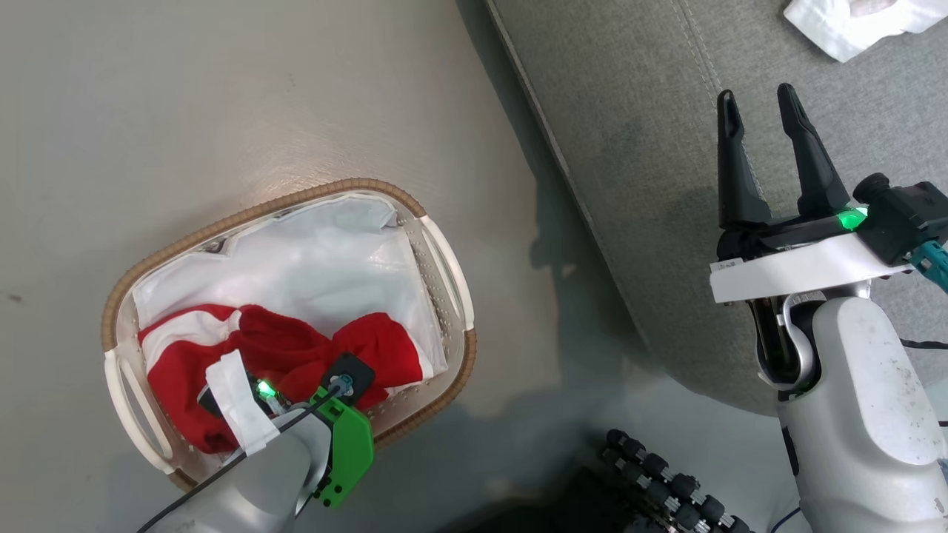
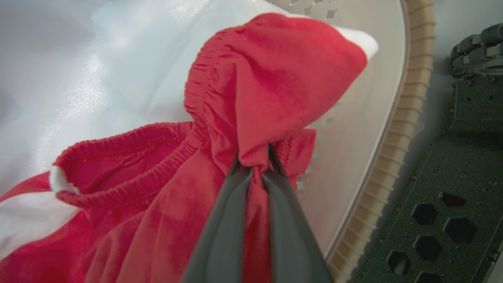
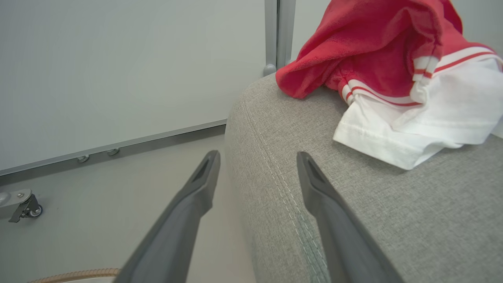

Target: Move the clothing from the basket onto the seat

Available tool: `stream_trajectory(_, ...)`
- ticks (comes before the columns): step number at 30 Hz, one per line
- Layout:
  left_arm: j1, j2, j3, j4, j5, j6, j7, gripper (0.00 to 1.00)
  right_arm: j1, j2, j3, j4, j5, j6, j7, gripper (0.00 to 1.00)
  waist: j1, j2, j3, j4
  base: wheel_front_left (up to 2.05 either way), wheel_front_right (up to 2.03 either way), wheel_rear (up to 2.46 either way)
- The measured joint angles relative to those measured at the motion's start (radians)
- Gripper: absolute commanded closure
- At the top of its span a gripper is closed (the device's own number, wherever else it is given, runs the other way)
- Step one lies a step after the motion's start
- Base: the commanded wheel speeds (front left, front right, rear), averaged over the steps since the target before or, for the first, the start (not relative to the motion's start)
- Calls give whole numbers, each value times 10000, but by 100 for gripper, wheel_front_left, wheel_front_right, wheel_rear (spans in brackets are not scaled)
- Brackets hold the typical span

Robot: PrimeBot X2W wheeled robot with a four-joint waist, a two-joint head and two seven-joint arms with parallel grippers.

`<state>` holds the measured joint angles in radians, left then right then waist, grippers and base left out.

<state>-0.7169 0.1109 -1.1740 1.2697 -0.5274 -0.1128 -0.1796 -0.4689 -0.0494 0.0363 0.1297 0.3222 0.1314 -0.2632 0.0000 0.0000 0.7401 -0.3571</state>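
— Head view first. Any sign of the load?
— Yes: a soft bright red fabric garment with a white panel (image 1: 296,348), crumpled in the near end of the small oval white perforated plastic basket with a brown woven rim (image 1: 244,209), on top of the white cloth lining (image 1: 326,259). Well to the right of the basket, across bare floor (image 1: 222,89): the large rounded grey woven-fabric seat cushion (image 1: 637,111). Above it, the right gripper (image 1: 757,95), long dark fingers spread apart, holding nothing.
— Left wrist view?
— Left gripper (image 2: 253,167) pinched together on a gathered fold of that red cloth, inside the basket, close to its rim.
— Handling?
— Probably light, limp and in no way fragile. Likely to drape and trail when lifted, so worth raising well clear of the basket's rim. A thick gathered bunch is judged a surer hold than one thin layer, which is apt to slip free.
— Right wrist view?
— A second red garment with white hem panel and thin stripe trim (image 3: 393,59), lying on the seat cushion, far from the basket. Same parted fingers in front of it, empty.
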Motion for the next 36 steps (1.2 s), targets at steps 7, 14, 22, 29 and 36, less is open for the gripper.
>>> stream_trajectory(7,-4,-82,353,-167,-366,119,-612,100,35,2,-215,144,-251,0,0,0,0,0,-464,179,0,0,0)
stream_trajectory(14,1,-199,543,-941,-391,174,-786,100,314,6,-502,245,-736,0,0,0,0,0,-1218,529,0,0,0)
stream_trajectory(22,271,-29,1035,-3172,230,209,-830,100,908,12,-828,359,-1354,0,0,0,0,0,-2362,1105,0,0,0)
stream_trajectory(29,510,305,1639,-4924,940,146,-844,100,1739,10,-951,508,-1812,0,0,0,-1,0,-3639,1615,0,0,0)
stream_trajectory(36,445,587,1960,-6169,1599,-46,-844,100,2578,10,-857,688,-2023,0,0,0,-1,0,-5019,2069,0,0,0)
